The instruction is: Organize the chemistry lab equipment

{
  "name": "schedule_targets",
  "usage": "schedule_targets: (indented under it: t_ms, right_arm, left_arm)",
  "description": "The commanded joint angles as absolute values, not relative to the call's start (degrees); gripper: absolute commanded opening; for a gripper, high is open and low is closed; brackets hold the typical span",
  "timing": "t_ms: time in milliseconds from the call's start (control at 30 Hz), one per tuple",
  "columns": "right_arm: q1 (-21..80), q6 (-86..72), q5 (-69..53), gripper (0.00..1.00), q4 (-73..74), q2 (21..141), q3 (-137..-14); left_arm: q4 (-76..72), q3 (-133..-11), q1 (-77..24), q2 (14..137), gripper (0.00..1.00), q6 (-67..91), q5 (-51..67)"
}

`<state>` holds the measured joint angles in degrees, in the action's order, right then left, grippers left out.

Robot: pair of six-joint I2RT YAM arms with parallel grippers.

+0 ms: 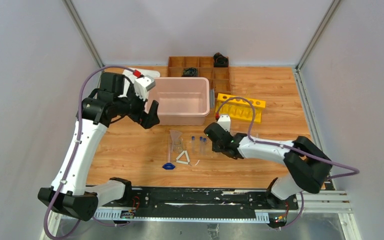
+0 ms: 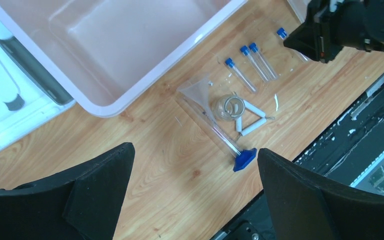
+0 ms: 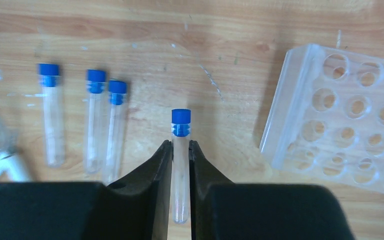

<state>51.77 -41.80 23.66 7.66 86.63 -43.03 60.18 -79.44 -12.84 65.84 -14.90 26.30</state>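
Observation:
My right gripper [image 3: 180, 145] is shut on a clear blue-capped tube [image 3: 181, 122], low over the table, and also shows in the top view [image 1: 214, 137]. Three more capped tubes [image 3: 96, 120] lie side by side to its left [image 1: 197, 142]. The clear tube rack [image 3: 340, 115] lies just right of the held tube. A clear glass funnel [image 2: 197, 92], a small white triangle [image 2: 247, 119] and a tiny blue piece [image 2: 244, 159] lie together [image 1: 180, 150]. My left gripper [image 2: 195, 150] is open and empty, held high near the pink bin's front left corner [image 1: 152, 117].
A pink plastic bin [image 1: 180, 116] stands mid-table. A yellow rack [image 1: 240, 107] is to its right. The brown wooden tray [image 1: 200, 67] with black objects is at the back. A white object [image 2: 0, 100] lies left of the bin.

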Motion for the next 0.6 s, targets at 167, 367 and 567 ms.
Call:
schedule_targets:
  t_ms: [167,367,567]
  right_arm:
    - [53.85,-40.44,19.81,0.0,12.78,65.42,-50.17]
    - [54.71,-39.77,16.61,0.0,8.52,63.91,-57.29]
    - [56.89,-39.45,15.7,0.0,0.71,70.66,-67.57]
  left_arm:
    - [59.76,-87.53,-13.01,64.08,1.0,-13.4,29.35]
    - [59.77,-90.3,-13.01,64.04,1.0,-10.33,31.01]
    - [59.77,-90.22,-12.99,64.39,1.0,-8.0,38.2]
